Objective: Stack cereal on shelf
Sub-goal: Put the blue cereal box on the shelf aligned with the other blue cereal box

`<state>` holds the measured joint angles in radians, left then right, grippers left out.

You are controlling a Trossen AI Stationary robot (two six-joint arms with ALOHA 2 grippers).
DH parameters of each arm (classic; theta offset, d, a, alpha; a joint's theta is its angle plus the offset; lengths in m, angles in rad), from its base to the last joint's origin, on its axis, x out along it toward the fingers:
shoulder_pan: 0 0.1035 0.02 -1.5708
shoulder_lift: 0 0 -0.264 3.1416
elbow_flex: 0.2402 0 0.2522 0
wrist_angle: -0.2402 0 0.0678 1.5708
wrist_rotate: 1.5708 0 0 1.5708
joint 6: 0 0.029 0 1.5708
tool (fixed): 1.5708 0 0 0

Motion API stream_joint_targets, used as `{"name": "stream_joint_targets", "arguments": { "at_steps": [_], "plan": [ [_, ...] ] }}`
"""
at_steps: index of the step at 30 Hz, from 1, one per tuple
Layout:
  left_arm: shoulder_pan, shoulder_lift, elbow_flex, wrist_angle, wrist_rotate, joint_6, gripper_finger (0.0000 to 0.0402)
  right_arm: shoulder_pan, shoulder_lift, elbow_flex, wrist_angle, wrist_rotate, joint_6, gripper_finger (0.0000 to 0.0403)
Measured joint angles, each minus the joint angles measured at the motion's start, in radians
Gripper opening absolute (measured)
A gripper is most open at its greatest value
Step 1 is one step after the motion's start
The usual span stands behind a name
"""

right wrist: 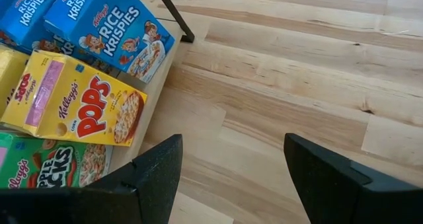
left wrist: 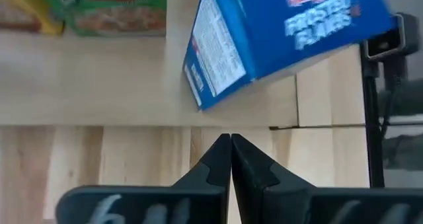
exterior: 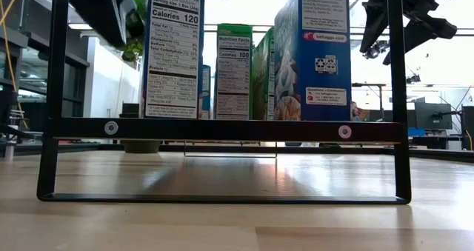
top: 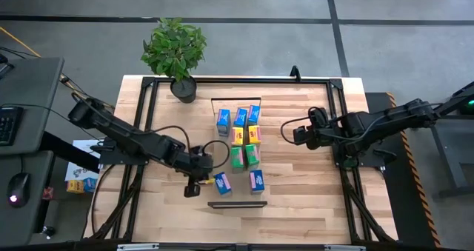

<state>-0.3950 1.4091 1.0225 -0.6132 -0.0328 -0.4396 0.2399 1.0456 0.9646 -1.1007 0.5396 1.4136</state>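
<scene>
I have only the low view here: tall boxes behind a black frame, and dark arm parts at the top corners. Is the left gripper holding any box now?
Observer: No. The left gripper is shut on nothing. A blue box stands just beyond its fingertips, apart from them.
Operator: I understand. And the right gripper, is it busy with a box?
Observer: No. The right gripper is open and empty. It hovers over bare wood beside the main group of boxes, on the right arm's own side.
</scene>
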Motion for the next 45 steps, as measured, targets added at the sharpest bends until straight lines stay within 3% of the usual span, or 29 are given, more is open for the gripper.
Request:
{"name": "stream_joint_targets", "arguments": {
  "at_steps": [5,22,34,40,45],
  "plan": [
    [-0.006,0.027,-0.013,0.037,0.001,-0.112,0.0000,0.000,0.003,0.000,-0.002,-0.002,0.000,0.0256],
    [0.048,0.101,-0.011,0.181,0.028,-0.064,0.0000,0.000,0.002,0.000,0.002,0.002,0.000,0.0256],
    [0.027,0.092,-0.014,0.155,0.110,-0.064,0.0000,0.000,0.002,0.000,0.000,0.003,0.000,0.0256],
    [0.026,0.092,-0.014,0.174,0.110,-0.006,0.0000,0.000,0.002,0.000,0.000,0.003,0.000,0.0256],
    [0.026,0.092,-0.013,0.207,0.168,0.133,0.0000,0.000,0.002,0.000,0.000,0.003,0.000,0.0256]
  ]
}}
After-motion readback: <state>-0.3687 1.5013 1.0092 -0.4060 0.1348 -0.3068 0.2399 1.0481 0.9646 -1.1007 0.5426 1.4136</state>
